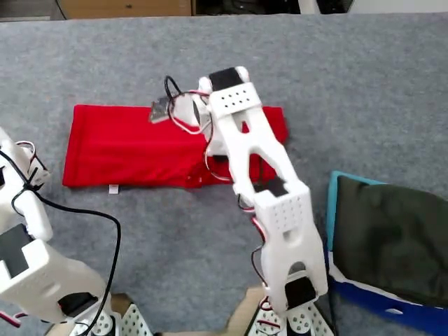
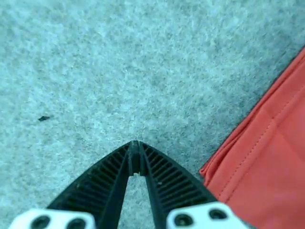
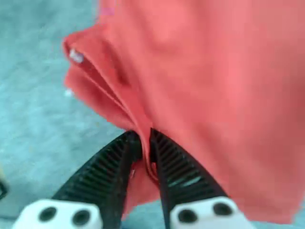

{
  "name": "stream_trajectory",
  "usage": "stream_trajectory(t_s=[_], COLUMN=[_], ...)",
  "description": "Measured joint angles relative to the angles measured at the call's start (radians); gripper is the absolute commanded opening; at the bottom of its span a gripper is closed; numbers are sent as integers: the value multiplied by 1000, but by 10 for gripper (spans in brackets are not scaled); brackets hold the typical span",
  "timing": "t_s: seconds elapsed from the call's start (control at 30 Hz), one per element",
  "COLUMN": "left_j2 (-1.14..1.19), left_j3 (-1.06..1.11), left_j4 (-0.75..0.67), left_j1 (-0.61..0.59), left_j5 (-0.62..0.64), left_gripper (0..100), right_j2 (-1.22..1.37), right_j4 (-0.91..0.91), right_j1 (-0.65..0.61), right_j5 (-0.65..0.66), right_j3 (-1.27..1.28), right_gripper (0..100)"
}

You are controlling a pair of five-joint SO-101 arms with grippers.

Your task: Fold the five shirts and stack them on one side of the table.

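Lying on the grey tabletop [image 1: 364, 77] between its middle and the left edge, the red shirt [image 1: 119, 150] is folded into a long band, with a small white tag [image 1: 113, 188] at its near edge. The right arm [image 1: 245, 140] stretches from the near edge over the right end of the shirt. In its wrist view the right gripper [image 3: 143, 138] has its jaws drawn narrow on a raised fold of the red cloth, which runs down between the black ribbed fingers [image 3: 112, 169].

The left arm [image 1: 28, 238] sits by the near left corner. The left gripper [image 2: 135, 145] hangs over bare grey surface with its jaws pressed together and nothing between them, just beside a hemmed edge of the red shirt.

At the right edge, toward the near corner, a dark green shirt [image 1: 392, 238] lies on top of a pile, with blue cloth [image 1: 378, 302] showing beneath it.
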Motion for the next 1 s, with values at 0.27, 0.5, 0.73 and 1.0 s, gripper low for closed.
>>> stream_trajectory(t_s=[0.27, 0.5, 0.73, 1.0], left_j2=[0, 0, 0, 0], left_j3=[0, 0, 0, 0], left_j4=[0, 0, 0, 0], left_j1=[0, 21, 29, 29], left_j5=[0, 0, -2, -2], left_gripper=[20, 20, 20, 20], right_j2=[121, 184, 199, 150], right_j4=[2, 2, 2, 2], right_j1=[0, 0, 2, 11], right_j5=[0, 0, -18, -84], right_j3=[-270, -387, -466, -439], right_gripper=[9, 104, 325, 153])
